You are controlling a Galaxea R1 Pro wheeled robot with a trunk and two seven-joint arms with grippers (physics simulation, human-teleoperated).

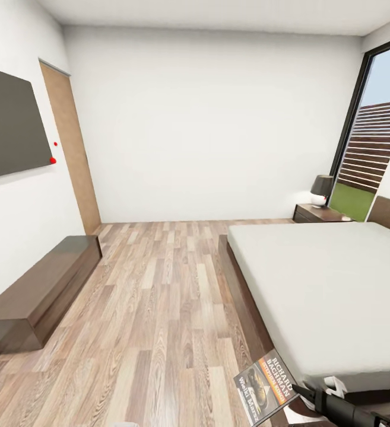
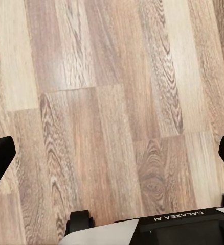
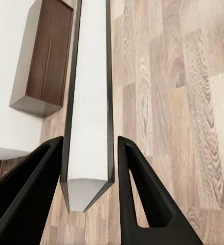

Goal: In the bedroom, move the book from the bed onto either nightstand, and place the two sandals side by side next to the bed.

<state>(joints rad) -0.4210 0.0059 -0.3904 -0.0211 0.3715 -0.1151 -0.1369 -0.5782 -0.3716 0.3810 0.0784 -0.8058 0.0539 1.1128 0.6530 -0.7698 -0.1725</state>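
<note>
My right gripper (image 1: 301, 392) is shut on the book (image 1: 265, 388), a dark paperback with an orange band, held in the air off the near corner of the bed (image 1: 331, 290). In the right wrist view the book (image 3: 89, 102) shows edge-on, clamped between the two black fingers (image 3: 142, 194) of the gripper (image 3: 90, 145). A dark nightstand (image 1: 316, 213) stands beyond the bed, by the window. My left gripper (image 2: 112, 158) is open wide over bare wood floor. The sandals are out of view.
A low dark brown bench cabinet (image 1: 40, 290) runs along the left wall under a dark wall screen (image 1: 10, 121). A tall light-brown panel (image 1: 70, 148) stands in the far left corner. A dark lamp (image 1: 322, 188) sits on the nightstand. Wood-plank floor (image 1: 159, 308) lies between cabinet and bed.
</note>
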